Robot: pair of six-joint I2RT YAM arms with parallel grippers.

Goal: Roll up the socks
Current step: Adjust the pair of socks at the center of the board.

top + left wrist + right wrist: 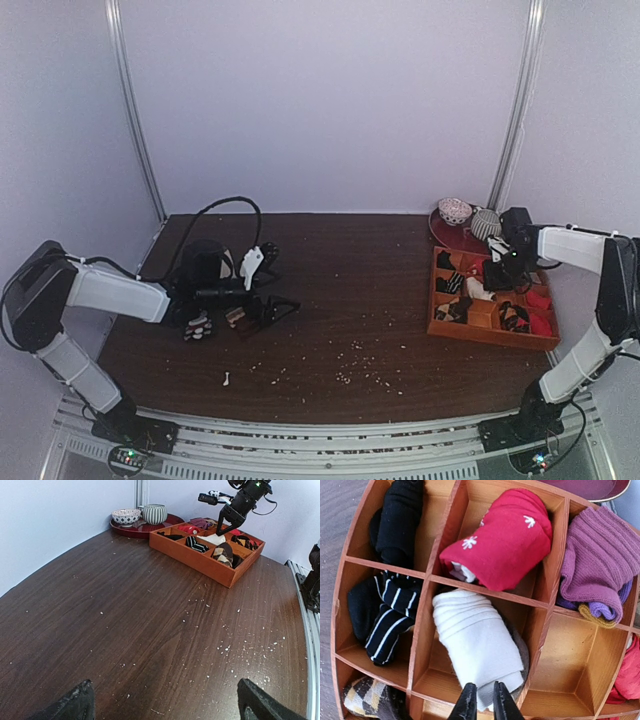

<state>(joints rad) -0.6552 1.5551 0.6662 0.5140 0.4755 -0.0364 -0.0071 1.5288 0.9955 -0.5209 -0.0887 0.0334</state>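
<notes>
socks [477, 642], rolled into one cream-white bundle, lie in a middle compartment of the wooden tray [385, 566], beside a black striped roll [382, 617]. right gripper [485, 705] sits at the bundle's near end, fingers almost together; whether they pinch fabric i cannot tell. left gripper [165, 692] hangs low over the table [150, 620], fingers wide apart.

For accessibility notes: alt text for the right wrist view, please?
A rolled white sock lies in the middle compartment of a wooden tray, the right pincer nearly closed at its near end. A red sock and a purple sock fill compartments beyond.
</notes>
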